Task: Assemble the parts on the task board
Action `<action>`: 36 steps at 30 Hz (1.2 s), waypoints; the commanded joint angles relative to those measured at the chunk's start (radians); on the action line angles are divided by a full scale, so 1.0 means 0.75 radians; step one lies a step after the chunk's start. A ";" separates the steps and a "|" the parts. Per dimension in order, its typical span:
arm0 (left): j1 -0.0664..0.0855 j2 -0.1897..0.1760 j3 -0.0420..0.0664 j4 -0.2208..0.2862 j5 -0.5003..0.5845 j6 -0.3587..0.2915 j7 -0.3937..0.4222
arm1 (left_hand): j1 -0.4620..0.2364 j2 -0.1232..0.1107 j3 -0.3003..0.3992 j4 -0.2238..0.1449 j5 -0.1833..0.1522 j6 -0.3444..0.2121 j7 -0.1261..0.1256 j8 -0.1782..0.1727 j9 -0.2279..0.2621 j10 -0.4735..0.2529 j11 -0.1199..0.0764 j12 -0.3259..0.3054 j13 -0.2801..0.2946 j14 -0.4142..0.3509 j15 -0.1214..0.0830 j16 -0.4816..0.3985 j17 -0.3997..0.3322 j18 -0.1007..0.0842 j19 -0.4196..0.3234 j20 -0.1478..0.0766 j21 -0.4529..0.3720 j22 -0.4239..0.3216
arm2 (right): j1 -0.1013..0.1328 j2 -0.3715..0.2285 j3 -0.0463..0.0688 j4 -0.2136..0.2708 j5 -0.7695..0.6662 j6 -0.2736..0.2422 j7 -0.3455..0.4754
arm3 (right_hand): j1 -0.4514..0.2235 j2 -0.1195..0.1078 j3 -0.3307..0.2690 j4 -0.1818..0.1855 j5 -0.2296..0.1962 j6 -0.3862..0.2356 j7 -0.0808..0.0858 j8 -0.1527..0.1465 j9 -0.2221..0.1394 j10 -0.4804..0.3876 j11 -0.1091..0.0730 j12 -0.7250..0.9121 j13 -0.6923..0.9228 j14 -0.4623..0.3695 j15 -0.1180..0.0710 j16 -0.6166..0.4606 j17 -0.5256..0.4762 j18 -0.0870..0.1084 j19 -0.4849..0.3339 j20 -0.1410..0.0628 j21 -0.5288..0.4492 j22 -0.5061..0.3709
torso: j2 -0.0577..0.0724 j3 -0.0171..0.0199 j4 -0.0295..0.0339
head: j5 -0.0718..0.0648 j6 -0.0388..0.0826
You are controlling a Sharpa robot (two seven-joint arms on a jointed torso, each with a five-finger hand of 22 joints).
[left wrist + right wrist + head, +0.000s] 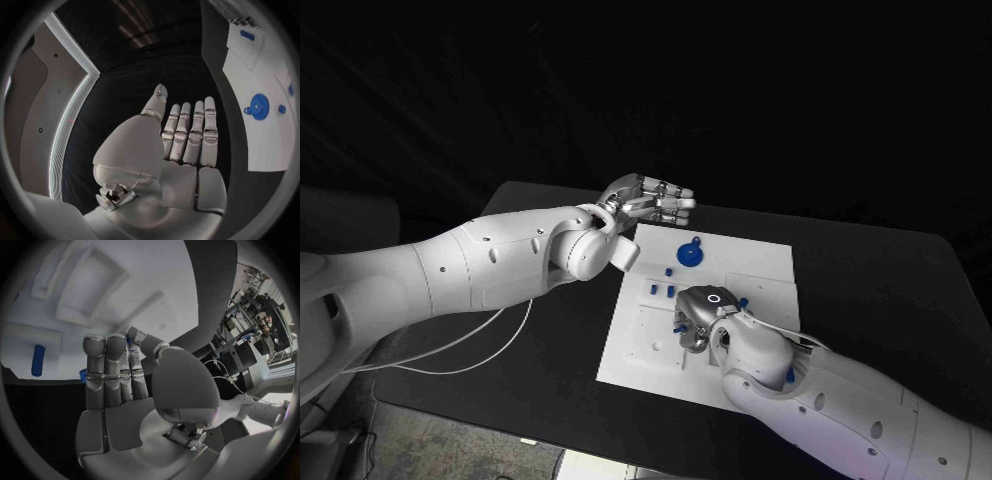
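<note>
Black table [877, 280] | right hand [701, 318] over task board [762, 262], grasp unclear | left hand [651, 203] empty, beside board

Task board [759, 262]: white, smooth, matt-looking plate with shallow moulded recesses; the blue gear-like part [689, 254] and small blue pieces [652, 290] on it look like smooth plastic. Left hand [652, 204] and right hand [704, 318]: silver, metallic-looking shells with a satin sheen, on white glossy arm casings [488, 262]. Table [877, 270]: black, matt, without visible texture.
</note>
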 commanded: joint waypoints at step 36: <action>0.002 0.010 0.001 -0.005 0.006 0.023 0.005 | 0.001 0.009 0.003 0.008 -0.002 0.003 0.002 -0.002 -0.001 -0.004 0.002 0.000 0.000 -0.008 0.004 -0.001 -0.001 0.000 0.004 0.005 0.005 -0.002 | 0.040 0.026 -0.050 0.038 -0.028 0.121 -0.023 | -0.002 0.024 -0.010 -0.016 0.007 -0.001 0.006 0.004 0.001 0.021 -0.007 0.004 0.001 -0.007 -0.005 -0.007 0.007 0.015 0.020 -0.007 -0.003 0.062 | -0.001 0.0002 0.0000 | 0.004 -0.006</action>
